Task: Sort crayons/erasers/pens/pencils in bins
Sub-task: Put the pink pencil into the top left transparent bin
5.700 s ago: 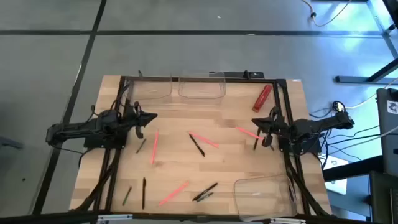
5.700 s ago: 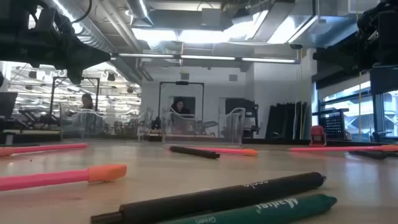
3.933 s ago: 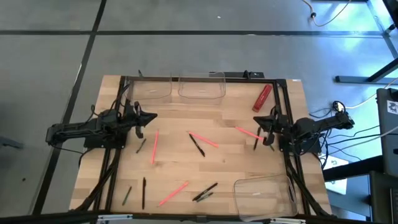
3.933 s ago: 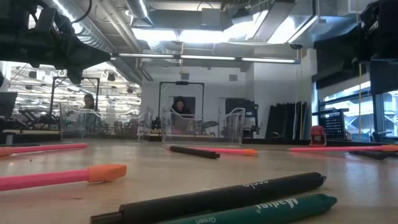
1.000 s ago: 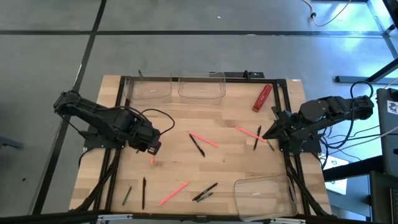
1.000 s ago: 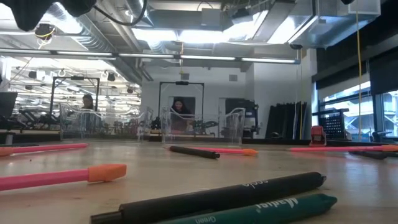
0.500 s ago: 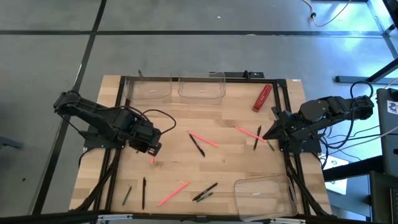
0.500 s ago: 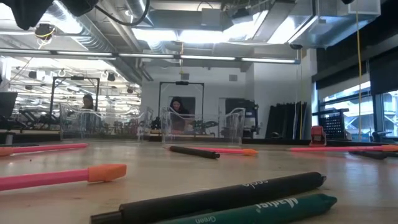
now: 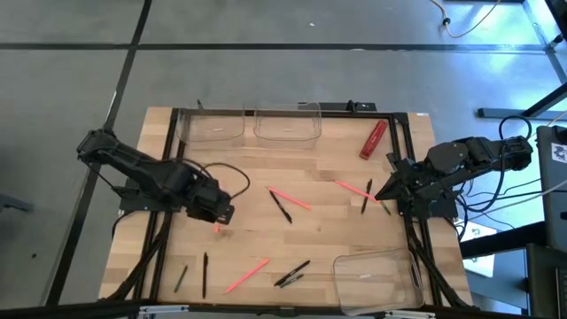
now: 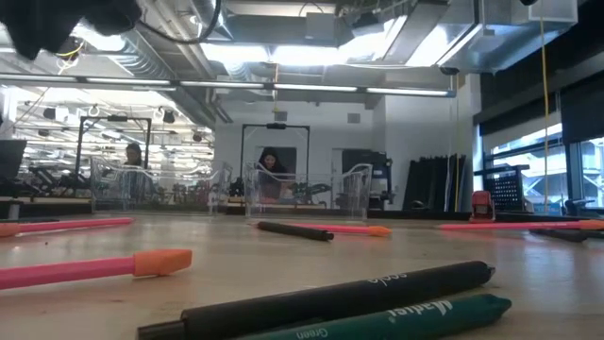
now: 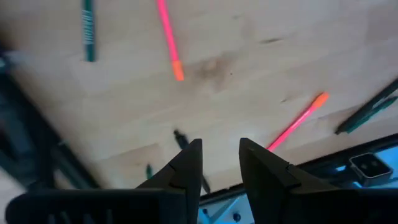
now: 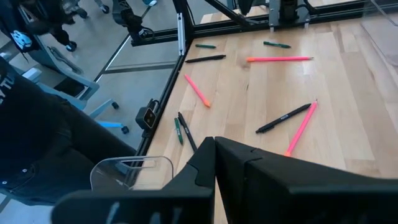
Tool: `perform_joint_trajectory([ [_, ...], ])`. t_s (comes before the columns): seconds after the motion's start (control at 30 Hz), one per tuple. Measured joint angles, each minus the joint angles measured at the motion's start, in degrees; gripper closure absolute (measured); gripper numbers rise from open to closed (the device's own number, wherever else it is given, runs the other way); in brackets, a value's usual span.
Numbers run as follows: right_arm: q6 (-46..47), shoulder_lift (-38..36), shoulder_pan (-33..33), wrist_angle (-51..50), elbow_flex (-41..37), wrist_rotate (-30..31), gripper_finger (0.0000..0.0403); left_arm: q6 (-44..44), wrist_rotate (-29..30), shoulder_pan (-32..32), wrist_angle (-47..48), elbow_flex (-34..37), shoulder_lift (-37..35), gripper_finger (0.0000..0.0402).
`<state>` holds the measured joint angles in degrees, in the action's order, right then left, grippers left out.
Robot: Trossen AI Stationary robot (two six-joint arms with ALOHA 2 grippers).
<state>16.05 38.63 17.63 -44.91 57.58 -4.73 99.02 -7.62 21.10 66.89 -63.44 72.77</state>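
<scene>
Thin sticks lie flat and scattered on the wooden table: pink ones [image 9: 290, 199] [image 9: 246, 276], black ones [image 9: 281, 206] [image 9: 205, 273], and a dark pair [image 9: 292, 273]. My left gripper [image 9: 220, 211] hovers open above a pink stick whose near end [image 9: 216, 229] pokes out below it. In the left wrist view that pink stick [image 11: 169, 37] and a green one [image 11: 89, 28] lie beyond my left gripper [image 11: 219, 155]. My right gripper [image 9: 381, 189] is shut and empty beside a pink stick [image 9: 354, 189] and a black one [image 9: 365, 202]. Clear bins stand at the far edge [image 9: 213, 128] [image 9: 288, 124] and the near right [image 9: 376, 270].
A red oblong thing [image 9: 373, 139] lies at the far right. A black frame [image 9: 292, 112] runs along the table's far edge and down both sides. A person [image 10: 272, 170] sits in the room beyond the table. The middle of the board [image 9: 319, 230] holds a pink stick and a black one.
My left arm has shifted toward the table's near side, coming over the pink stick. The sticks lie where they were.
</scene>
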Motion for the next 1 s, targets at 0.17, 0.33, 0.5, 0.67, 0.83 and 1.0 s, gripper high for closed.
perform_joint_trajectory([
  [0.17,0.0,0.0,0.0,0.0,0.0,0.0,0.0397,2.61,0.88,1.62,-10.74,9.01,0.04,0.0301],
  [0.33,-0.01,0.0,0.0,0.0,0.0,0.0,0.0397,2.91,1.01,1.88,-20.44,17.22,0.04,0.0305],
  [0.5,-0.02,0.0,0.0,-0.02,0.0,0.0,0.0397,2.87,1.03,1.86,-22.6,22.1,0.04,0.0305],
  [0.67,-0.02,0.0,0.0,0.0,0.0,0.09,0.0397,2.87,1.57,1.86,-24.75,24.66,0.04,0.0305],
  [0.83,-0.02,0.0,0.0,-0.01,-0.02,0.11,0.0397,2.24,3.52,1.86,-26.43,26.21,0.04,0.0305],
  [1.0,-0.02,0.0,0.0,-0.02,-0.02,0.12,0.0397,2.5,3.81,1.86,-27.68,27.48,0.04,0.0305],
])
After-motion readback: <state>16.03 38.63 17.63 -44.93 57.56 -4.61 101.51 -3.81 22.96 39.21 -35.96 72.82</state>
